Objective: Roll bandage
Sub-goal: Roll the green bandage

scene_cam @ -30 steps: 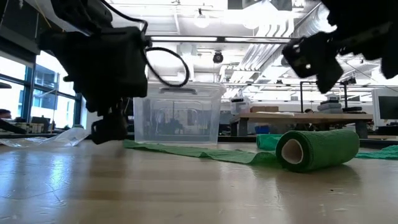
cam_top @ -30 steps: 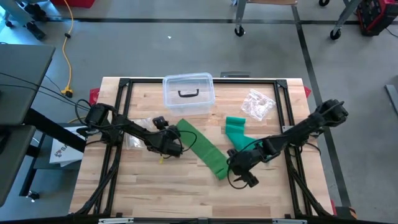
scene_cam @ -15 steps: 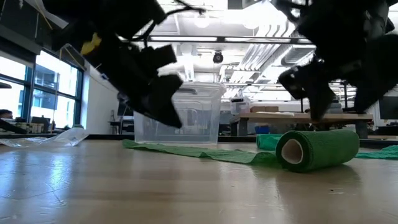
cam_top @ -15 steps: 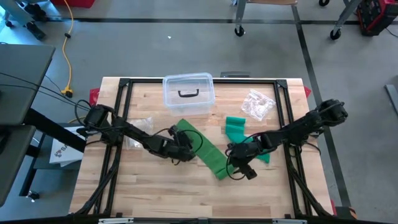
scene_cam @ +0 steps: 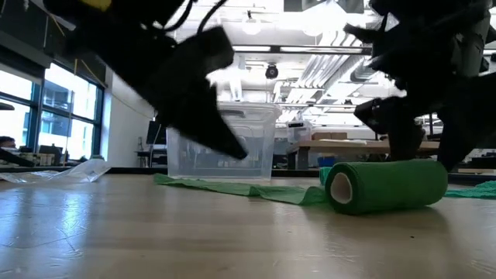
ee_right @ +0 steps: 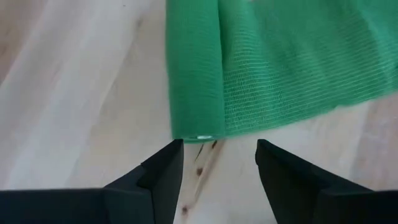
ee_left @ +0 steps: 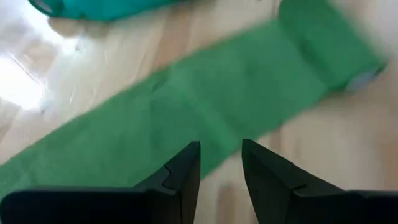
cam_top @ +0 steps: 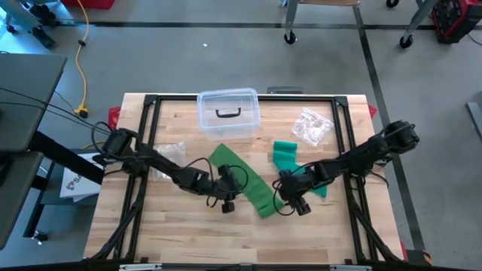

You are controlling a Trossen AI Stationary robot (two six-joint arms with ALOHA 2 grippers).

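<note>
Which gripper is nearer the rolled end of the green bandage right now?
Right. The right gripper hovers beside the rolled end of the green bandage, fingers open. The left gripper sits farther off, by the unrolled strip.

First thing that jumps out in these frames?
The bright green bandage, laid as a diagonal strip across the middle of the wooden table and partly rolled at its near end. Both dark arms converge on it: the left gripper at the strip's left edge, the right gripper beside the rolled end, both with jaws apart and nothing between them. Behind sits a clear plastic lidded box.
</note>
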